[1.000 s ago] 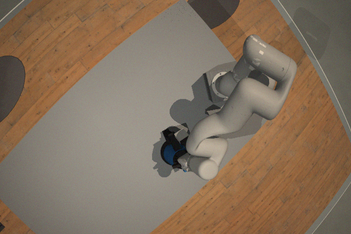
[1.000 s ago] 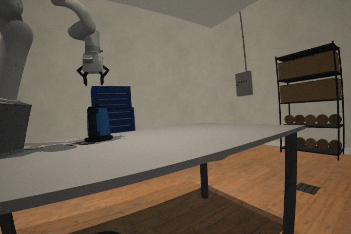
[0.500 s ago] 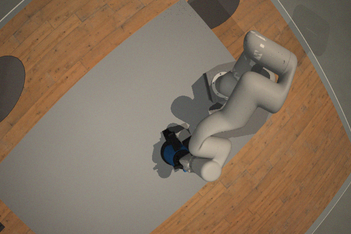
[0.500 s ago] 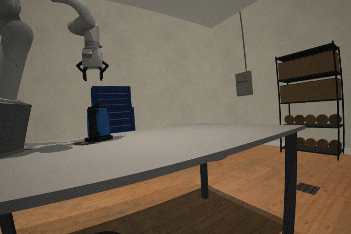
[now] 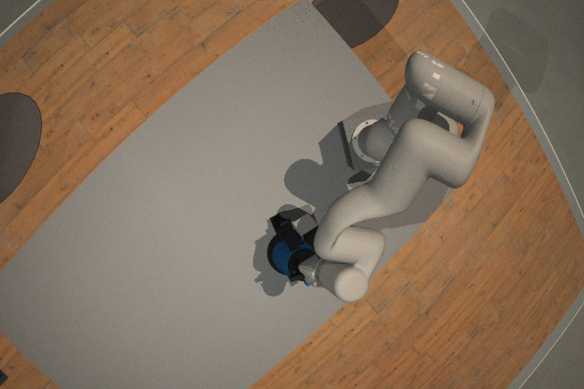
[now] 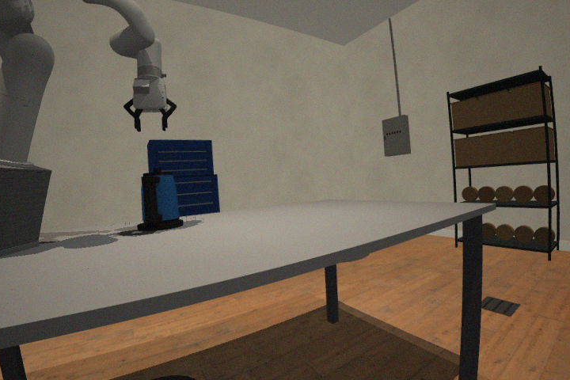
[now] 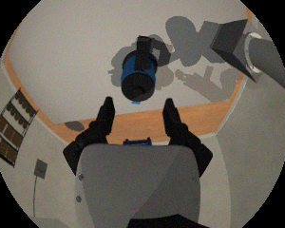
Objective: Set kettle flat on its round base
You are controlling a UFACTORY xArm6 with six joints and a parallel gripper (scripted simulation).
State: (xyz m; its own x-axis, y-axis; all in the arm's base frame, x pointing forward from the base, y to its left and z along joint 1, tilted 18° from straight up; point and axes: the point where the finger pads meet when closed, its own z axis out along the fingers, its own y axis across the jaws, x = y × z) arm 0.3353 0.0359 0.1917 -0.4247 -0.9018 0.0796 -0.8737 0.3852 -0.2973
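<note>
— Where's the kettle [image 6: 161, 197]?

— Upright on its base [image 6: 159, 224], far left of the counter [image 6: 294, 233]. My gripper [image 6: 150, 127] hangs above it, released, holding nothing. I'd retreat straight up, touching nothing.

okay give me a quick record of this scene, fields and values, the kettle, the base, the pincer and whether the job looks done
kettle: blue body, black handle, upright on the base
base: black disk flat on the table, under the kettle
pincer: open, empty, well above the kettle and apart from it
handle: black upright bar on the kettle's side toward the arm's pedestal
arm: bent over the kettle
background: blue crate behind the kettle, shelf rack at the far wall
status: kettle looks seated and released; stud hidden, so exact seating cannot be confirmed
</note>
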